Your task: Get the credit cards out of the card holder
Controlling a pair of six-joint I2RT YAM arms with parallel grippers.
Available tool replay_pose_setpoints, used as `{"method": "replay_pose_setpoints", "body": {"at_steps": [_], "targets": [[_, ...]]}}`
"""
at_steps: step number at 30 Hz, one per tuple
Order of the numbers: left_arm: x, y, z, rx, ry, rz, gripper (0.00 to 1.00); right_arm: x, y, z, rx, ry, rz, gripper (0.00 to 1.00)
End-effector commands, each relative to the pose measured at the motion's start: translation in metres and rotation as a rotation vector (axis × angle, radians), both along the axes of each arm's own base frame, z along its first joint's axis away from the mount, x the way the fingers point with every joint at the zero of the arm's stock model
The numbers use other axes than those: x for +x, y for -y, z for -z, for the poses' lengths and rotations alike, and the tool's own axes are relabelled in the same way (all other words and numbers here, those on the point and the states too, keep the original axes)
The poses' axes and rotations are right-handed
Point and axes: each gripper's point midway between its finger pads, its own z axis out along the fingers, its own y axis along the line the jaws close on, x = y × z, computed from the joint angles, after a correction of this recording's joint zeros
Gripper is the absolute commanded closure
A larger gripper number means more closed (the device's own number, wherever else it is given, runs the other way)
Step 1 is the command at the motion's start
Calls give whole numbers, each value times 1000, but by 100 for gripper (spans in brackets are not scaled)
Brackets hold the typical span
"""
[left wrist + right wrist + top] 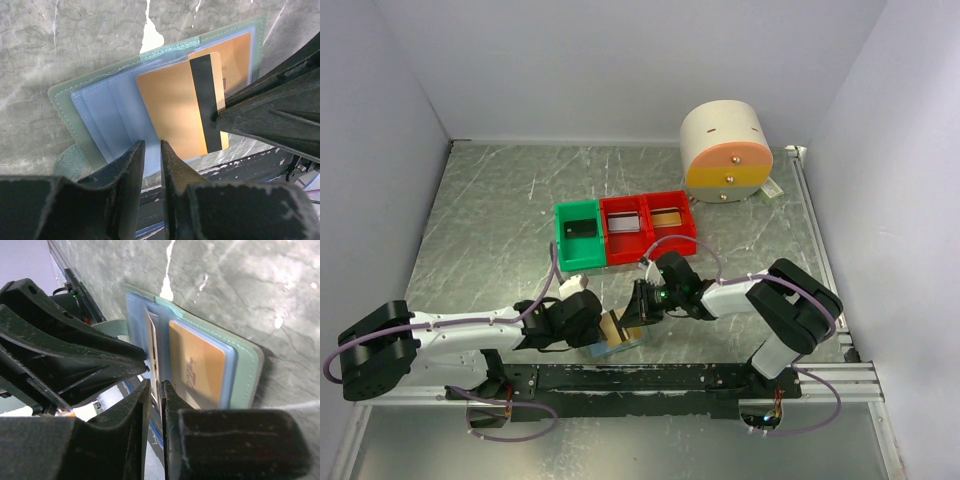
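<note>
The pale blue card holder lies spread open near the table's front edge. An orange credit card with a black stripe stands partly out of its pocket. My right gripper is slightly open around that card's edge, its fingers meeting the stripe. A second credit card stays in the far pocket. My left gripper sits at the holder's near edge. Its jaws stand a narrow gap apart with nothing between them. In the top view both grippers flank the holder.
A green bin and two red bins stand mid-table. A round cream drawer unit is at the back right. A black rail runs along the front edge just below the holder.
</note>
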Motion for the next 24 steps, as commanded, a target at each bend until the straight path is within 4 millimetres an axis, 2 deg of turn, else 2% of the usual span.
{"method": "replay_pose_setpoints", "body": {"at_steps": [1, 9, 19, 24], "targets": [[-7, -15, 13, 56, -36, -9, 69, 6, -13, -11, 63, 15, -28, 84], [-7, -19, 13, 57, -33, -20, 70, 2, -22, -7, 75, 4, -76, 79], [-7, -20, 14, 61, -33, -23, 70, -3, -17, -4, 61, 0, -76, 99], [-7, -21, 13, 66, -34, -22, 70, 0, -7, -2, -4, 43, -54, 100]]}}
